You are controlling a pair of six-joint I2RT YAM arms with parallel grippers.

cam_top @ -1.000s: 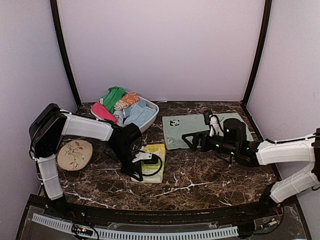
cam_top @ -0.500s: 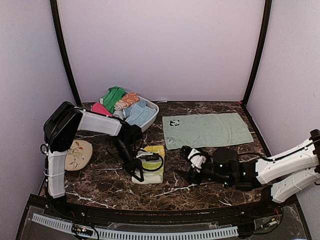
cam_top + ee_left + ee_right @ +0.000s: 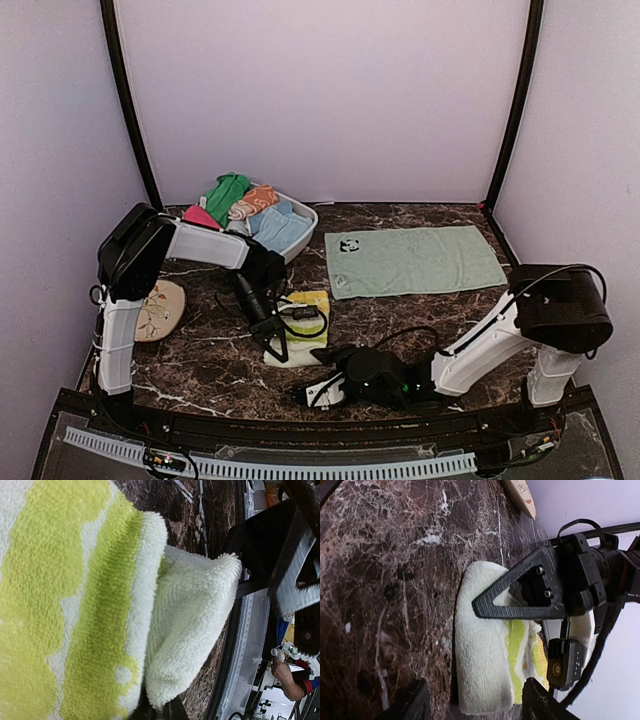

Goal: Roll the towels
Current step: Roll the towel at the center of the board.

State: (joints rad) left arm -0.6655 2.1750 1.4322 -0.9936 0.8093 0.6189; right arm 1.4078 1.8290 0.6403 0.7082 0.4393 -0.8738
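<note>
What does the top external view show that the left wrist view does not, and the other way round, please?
Only the top external view shows the pale mint towel with its panda patch, the basket of bundled cloths and the round plate. Only the left wrist view shows the terry loops up close and a person's hand beyond the table edge. Both show the yellow-lime towel, its near end curled over to bare the pale underside.

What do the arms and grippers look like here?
Left arm and right arm: white shell links, black joint housings. Left gripper: black, triangular open-frame fingers. Right gripper: black, with a white section. Loose black cable loops at each wrist; green light on the right wrist.
</note>
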